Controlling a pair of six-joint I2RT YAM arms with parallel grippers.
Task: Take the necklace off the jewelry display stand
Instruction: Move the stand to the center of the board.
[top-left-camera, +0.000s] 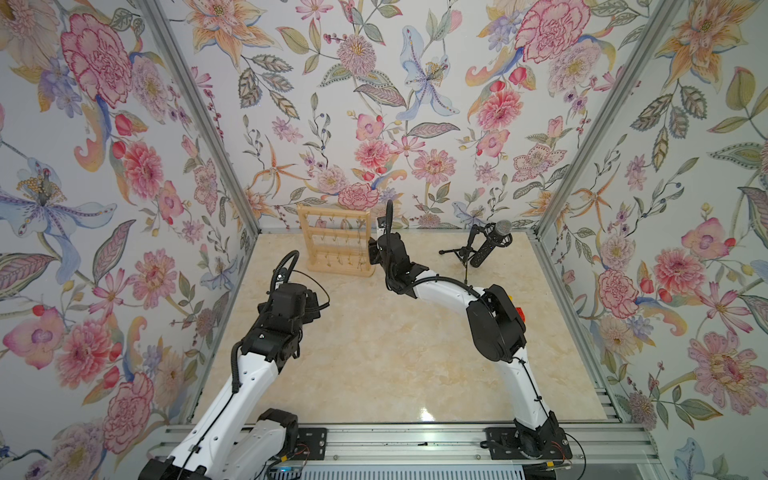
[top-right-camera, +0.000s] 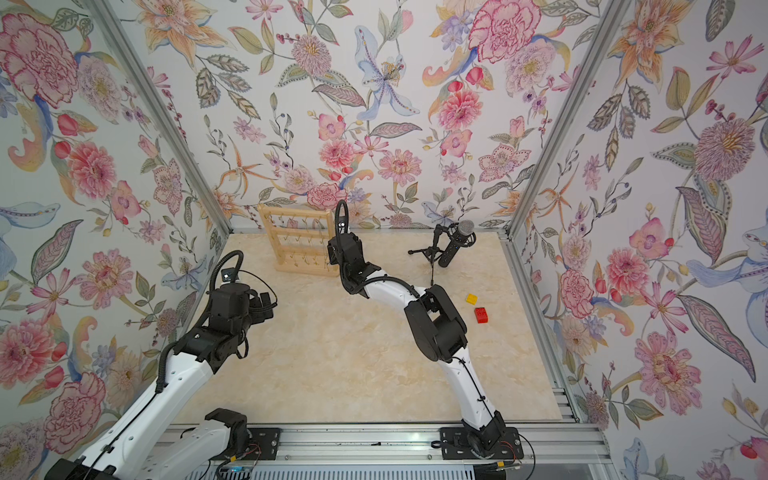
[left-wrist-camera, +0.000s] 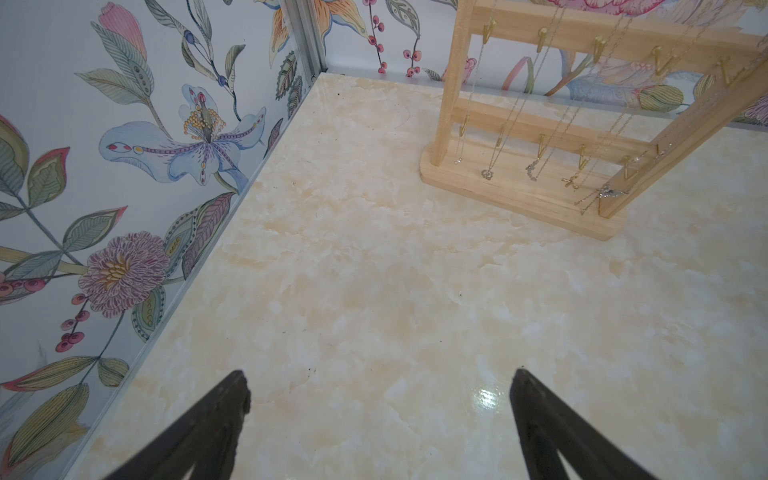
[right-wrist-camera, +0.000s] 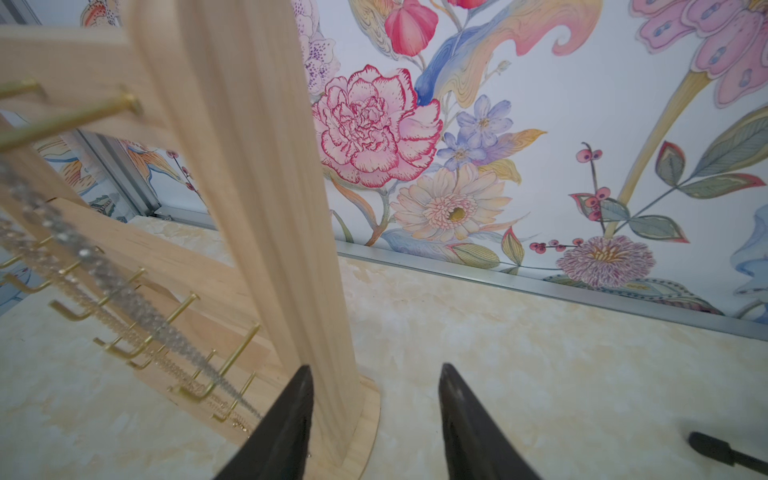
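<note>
Saw matt pale wood on the jewelry display stand (left-wrist-camera: 498, 193), shiny gold metal on its hooks (right-wrist-camera: 112, 107), gloss on the marble-look tabletop (left-wrist-camera: 374, 311).

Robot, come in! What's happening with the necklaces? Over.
Left gripper open, empty. Right gripper open, fingers beside a post of the jewelry display stand. Necklaces hanging on it. Microphone apart, not in way.

A black microphone (top-left-camera: 490, 243) on a tripod (top-left-camera: 457, 250) stands beyond a yellow brick (top-right-camera: 471, 298) and a red brick (top-right-camera: 481, 314).
</note>
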